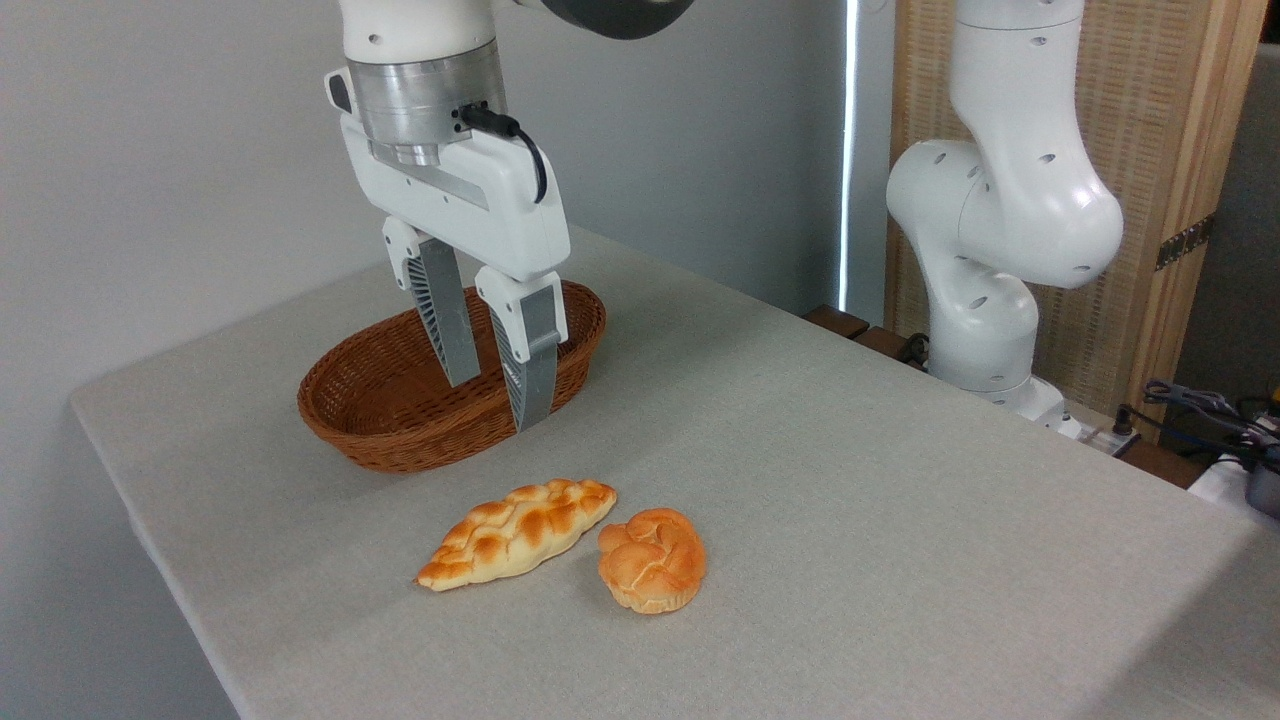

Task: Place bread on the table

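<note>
Nearest, the bread (652, 559), a small round orange-brown bun with a knotted top, sits flat on the table (900, 520), toward the front of the grey cloth. Just beside it on the left lies a braided loaf (517, 532), longer and pointed, with toasted patches; its right tip comes close to the bun, though whether the two touch cannot be told. Behind both, farther back and to the left, stands a brown wicker basket (400, 430), oval, with nothing visible inside it. Over the basket's near right side hangs the gripper (497, 403), pointing down, its two ribbed fingers (447, 325) parted with a clear gap between them and nothing held; the tips appear to hang just above the basket's rim and interior. It is well apart from the bun. Farther back on the right, off the table's far edge, rises the white arm base (985, 270), with a slatted wooden screen (1150, 150) behind it and some cables (1200, 410) at the right edge.
</note>
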You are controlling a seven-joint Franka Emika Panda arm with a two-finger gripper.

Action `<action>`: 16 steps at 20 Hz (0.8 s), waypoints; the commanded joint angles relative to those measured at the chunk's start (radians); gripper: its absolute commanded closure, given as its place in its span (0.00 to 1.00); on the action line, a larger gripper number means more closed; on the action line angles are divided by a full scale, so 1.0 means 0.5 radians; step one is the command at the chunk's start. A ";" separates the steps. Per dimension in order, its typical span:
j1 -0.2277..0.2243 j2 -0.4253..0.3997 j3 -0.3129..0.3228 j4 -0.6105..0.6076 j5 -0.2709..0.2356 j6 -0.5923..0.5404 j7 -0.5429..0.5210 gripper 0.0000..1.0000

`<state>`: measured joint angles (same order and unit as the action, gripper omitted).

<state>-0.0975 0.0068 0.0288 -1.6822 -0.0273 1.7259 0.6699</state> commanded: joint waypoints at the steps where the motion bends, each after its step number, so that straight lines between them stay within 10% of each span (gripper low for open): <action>1: 0.054 0.017 -0.051 0.048 -0.016 -0.074 0.032 0.00; 16: 0.063 0.078 -0.021 0.287 -0.028 -0.243 0.032 0.00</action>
<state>-0.0704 0.0190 0.0174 -1.5817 -0.0273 1.6390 0.6699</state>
